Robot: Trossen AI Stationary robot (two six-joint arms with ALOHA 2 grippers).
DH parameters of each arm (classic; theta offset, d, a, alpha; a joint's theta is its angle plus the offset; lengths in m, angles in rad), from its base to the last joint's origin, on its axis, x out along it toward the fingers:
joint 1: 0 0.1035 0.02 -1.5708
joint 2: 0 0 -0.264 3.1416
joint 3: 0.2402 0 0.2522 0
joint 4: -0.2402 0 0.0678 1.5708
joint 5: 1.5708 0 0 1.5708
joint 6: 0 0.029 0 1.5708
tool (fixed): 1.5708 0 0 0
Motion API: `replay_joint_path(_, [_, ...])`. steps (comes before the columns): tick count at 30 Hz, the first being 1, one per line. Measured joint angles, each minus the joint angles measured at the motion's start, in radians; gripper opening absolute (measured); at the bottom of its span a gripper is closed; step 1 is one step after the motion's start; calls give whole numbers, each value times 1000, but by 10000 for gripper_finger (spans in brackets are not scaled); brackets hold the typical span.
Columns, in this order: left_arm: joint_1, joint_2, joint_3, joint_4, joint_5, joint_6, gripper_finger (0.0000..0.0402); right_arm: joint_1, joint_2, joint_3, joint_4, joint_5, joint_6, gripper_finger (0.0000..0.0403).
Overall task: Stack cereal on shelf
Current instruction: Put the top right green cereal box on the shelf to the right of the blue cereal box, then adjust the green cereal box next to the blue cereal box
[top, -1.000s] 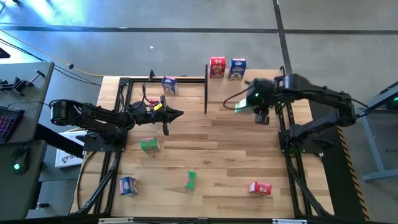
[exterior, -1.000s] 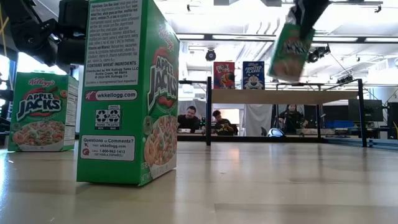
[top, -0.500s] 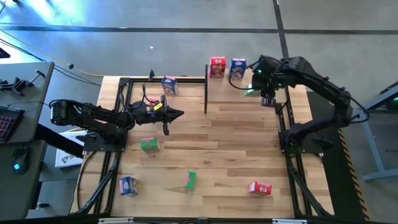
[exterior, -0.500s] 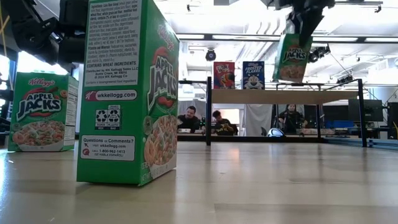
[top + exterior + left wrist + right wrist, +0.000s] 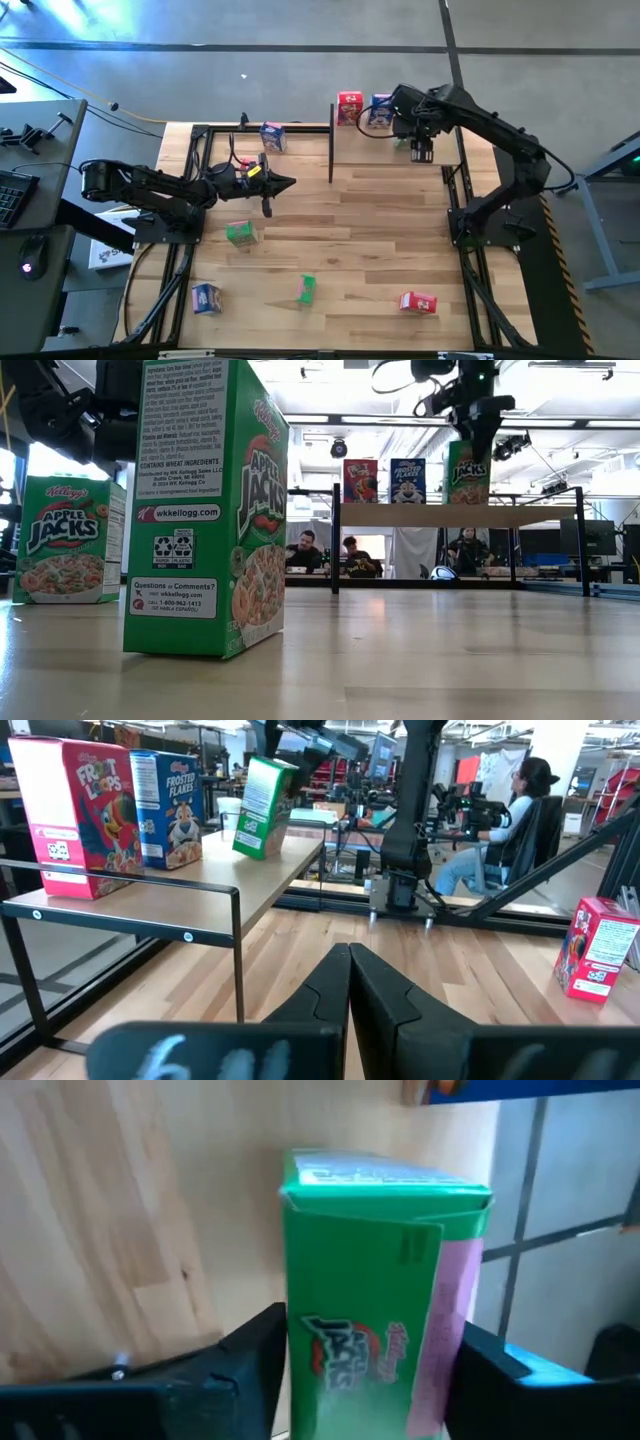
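1. The right gripper point(image 5: 470, 438) is opening its jaws around a green box point(image 5: 466, 472), letting it go upright just above or on the shelf point(image 5: 455, 515), I cannot tell which, beside the blue box point(image 5: 407, 480) and red box point(image 5: 360, 480).
2. Next, I judge: open further and lift clear (the blue box is close).
3. The left gripper point(image 5: 285, 183) waits over the table point(image 5: 370, 250), jaws together, empty.
4. Other boxes lie on the table, none in the way.
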Motion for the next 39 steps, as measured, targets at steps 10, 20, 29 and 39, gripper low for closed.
replay_joint_path(10, [0,0,0,-15,0,6,0,0,-3,43,43,102,-35,233])
replay_joint_path(20, [1,0,0,-18,0,8,0,36,-4,338,-34,88,148,229])
replay_joint_path(29, [3,0,0,-15,-1,16,0,107,-255,33,136,141,431,101])
replay_joint_path(39, [3,0,0,-14,-1,15,0,290,-575,-666,828,407,685,22])
